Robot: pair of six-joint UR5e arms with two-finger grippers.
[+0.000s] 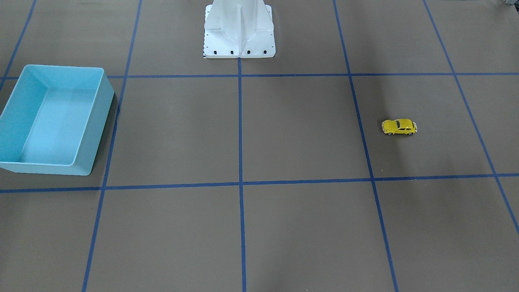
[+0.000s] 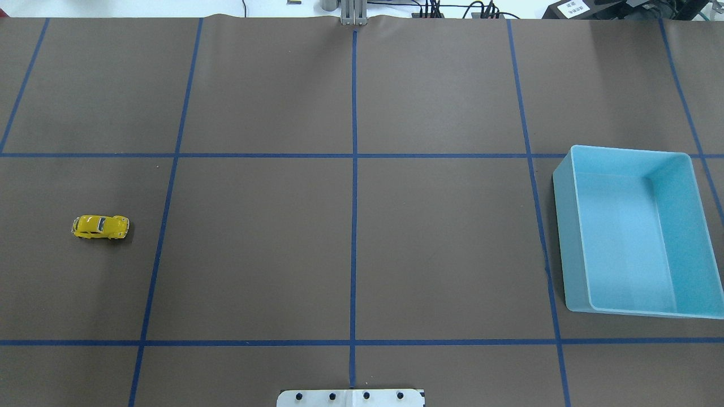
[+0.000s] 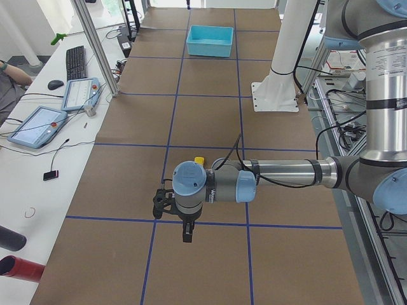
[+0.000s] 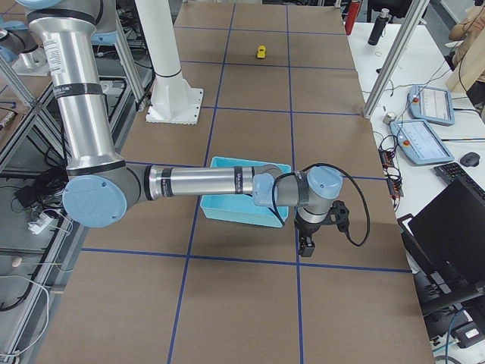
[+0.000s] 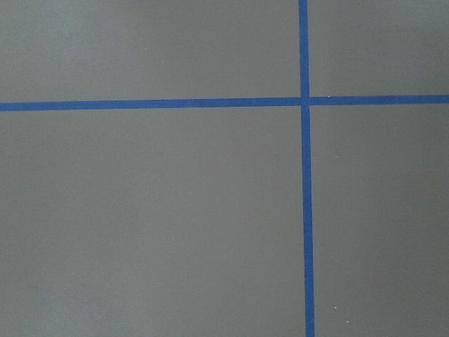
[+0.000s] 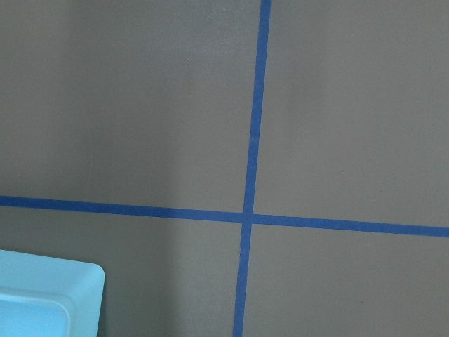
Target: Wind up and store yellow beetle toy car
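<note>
- Brown paper crossed by blue tape lines [image 5: 304,210] is all your left wrist camera shows: no car, no fingers.
- Seen from the table's [image 2: 254,254] left end, your left tool [image 3: 186,236] is nearest. It hangs pointing down above a tape line. From that angle alone you cannot tell how far it is open, and nothing can be made out in it.
- Just beyond that wrist sits the yellow beetle toy car [image 2: 100,226], on its wheels on the robot's left side, inside a grid square and touching nothing. From the left end, the arm hides part of it.
- Farther along stands the white pedestal [image 1: 239,36] at the robot's edge of the middle.
- Well apart from the car, on the robot's right side, the blue bin [image 2: 561,226] stands with nothing visible inside it.
- Past the bin, your right tool [image 4: 307,249] hangs pointing down near the bin's corner. Its opening cannot be judged either, and it appears to carry nothing.
- As I read it, no step has begun and the approach to the car comes first. Bring the left tool over the car until it fills the wrist view, and turn the jaws to span its narrow sides. Take hold low, then press the wheels to the paper and draw back to wind it. Storing means crossing the whole table, so plan for that.
</note>
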